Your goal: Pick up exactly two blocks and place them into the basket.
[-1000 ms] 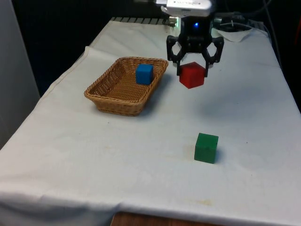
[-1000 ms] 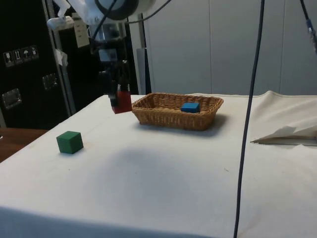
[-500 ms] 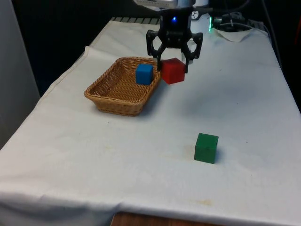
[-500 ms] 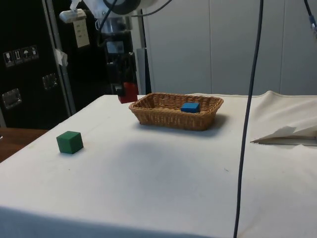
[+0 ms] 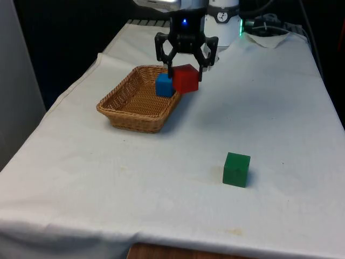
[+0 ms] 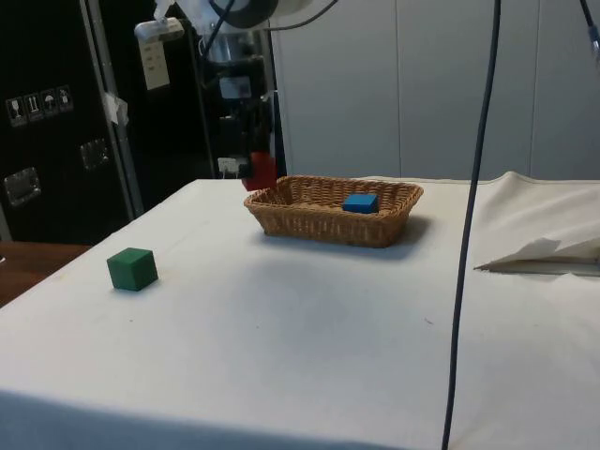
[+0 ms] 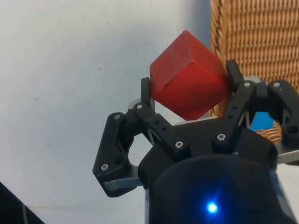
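Nearest the counter's (image 5: 81, 183) front edge, towards the front view's right, a green block (image 5: 236, 169) sits flat on the white cloth (image 5: 280, 108), well apart from everything else; in the side view this green block (image 6: 131, 268) stands alone near the cloth's edge by the dark cabinets (image 6: 56, 112).

Farther back, on the front view's left half of the counter, lies a wicker basket (image 5: 135, 105), set at a slant to the counter's edges. A blue block (image 5: 165, 84) rests inside it, in the far end of the basket, close to the wall that faces the front view's right. The side view shows the blue block (image 6: 360, 202) low behind the woven rim (image 6: 319, 211).

Just past that, the hand (image 5: 185, 69) hangs above the counter with its two fingers pinching a red block (image 5: 186, 79) between them. The block is held clear of the cloth, tilted so that a corner points down, and sits right at the basket's far right-hand rim in the front view, overlapping the blue block's edge. From the wrist, the red block (image 7: 189, 83) is clamped between the fingertips (image 7: 145, 91) beside the basket's wall (image 7: 247, 37), over bare cloth. In the side view the red block (image 6: 261, 172) hovers just outside the basket's near corner
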Controlling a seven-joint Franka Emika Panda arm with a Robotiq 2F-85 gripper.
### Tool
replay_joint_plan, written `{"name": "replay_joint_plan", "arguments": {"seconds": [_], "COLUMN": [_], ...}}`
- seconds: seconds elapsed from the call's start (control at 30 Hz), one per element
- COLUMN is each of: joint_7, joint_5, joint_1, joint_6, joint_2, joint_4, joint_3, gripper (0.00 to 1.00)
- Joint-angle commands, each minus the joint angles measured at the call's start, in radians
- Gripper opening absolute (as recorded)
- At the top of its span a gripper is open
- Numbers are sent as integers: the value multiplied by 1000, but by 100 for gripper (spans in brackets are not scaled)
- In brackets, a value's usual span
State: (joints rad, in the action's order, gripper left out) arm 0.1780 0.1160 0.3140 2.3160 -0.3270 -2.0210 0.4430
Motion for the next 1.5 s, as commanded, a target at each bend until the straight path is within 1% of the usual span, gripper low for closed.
{"name": "replay_joint_plan", "arguments": {"seconds": [0.0,0.13,0.17,0.2,0.23,0.3,0.37,0.4,0.47,0.5,0.53,0.67,0.7,0.73,0.77,0.8,0.93,1.0,1.03,1.1,1.13,1.17,1.2,1.27,1.43,1.47], "joint_7": [5,20,18,24,33,41,51,59,65,58,73,87,91,99,86,103,127,149,149,170,162,175,180,183,178,176], "joint_5": [-4,-4,-1,-4,-4,-4,-3,-2,-1,-1,2,7,9,14,1,17,39,60,60,81,75,88,93,104,105,98], "joint_1": [-2,-2,0,-1,-2,-1,-3,-3,-3,0,-4,-6,-8,-13,-4,-15,-21,-25,-25,-27,-20,-28,-28,-23,-21,-20], "joint_6": [9,12,1,13,14,15,17,18,21,6,27,46,54,68,55,75,102,120,120,139,125,144,150,177,213,197], "joint_2": [11,18,10,20,24,26,27,28,27,20,25,20,18,10,14,6,-17,-38,-38,-60,-63,-66,-72,-90,-111,-110], "joint_4": [-13,-30,-20,-34,-42,-48,-54,-59,-64,-52,-72,-92,-97,-106,-103,-110,-120,-125,-125,-128,-121,-129,-130,-139,-149,-144], "joint_3": [4,22,22,26,35,44,53,62,66,65,74,86,88,91,96,92,101,109,109,117,124,119,121,122,119,123], "gripper": [43,43,43,43,43,43,43,43,43,43,43,43,43,43,43,43,43,43,43,43,43,43,43,43,43,43]}}
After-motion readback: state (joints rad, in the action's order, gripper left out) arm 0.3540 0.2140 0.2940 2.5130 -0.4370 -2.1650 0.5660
